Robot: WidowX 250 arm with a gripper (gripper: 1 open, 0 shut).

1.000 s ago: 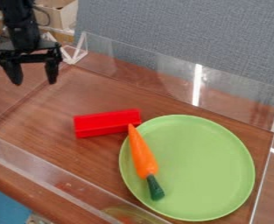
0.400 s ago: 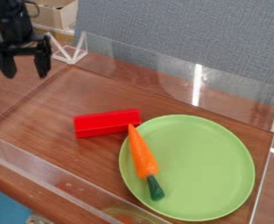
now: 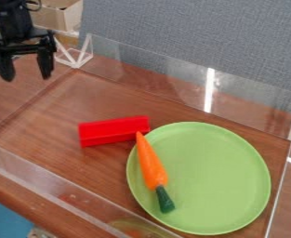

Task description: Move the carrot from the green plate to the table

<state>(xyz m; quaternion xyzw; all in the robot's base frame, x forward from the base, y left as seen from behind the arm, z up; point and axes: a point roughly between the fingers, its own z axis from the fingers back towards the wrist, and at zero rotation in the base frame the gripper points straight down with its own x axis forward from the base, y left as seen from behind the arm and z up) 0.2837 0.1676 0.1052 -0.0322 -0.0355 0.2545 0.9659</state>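
Nothing of the task is seen to be done; the carrot point(image 3: 152, 172) is found lying on the left part of the plate point(image 3: 222, 177), its pointed tip up by the rim next to a red block point(image 3: 112, 130) and its green stem end toward the near rim. The gripper point(image 3: 21, 58) is held at the far left corner of the table point(image 3: 123, 93), above the surface and pointing down, with its two fingers spread apart and nothing between them. From the gripper, the carrot is placed well apart, down and to the right in the view, beyond the block; no contact with anything is shown. Everything is judged to be left: the gripper must be brought over the carrot, lowered, closed on it, lifted clear of the rim, and the carrot set on bare wood.
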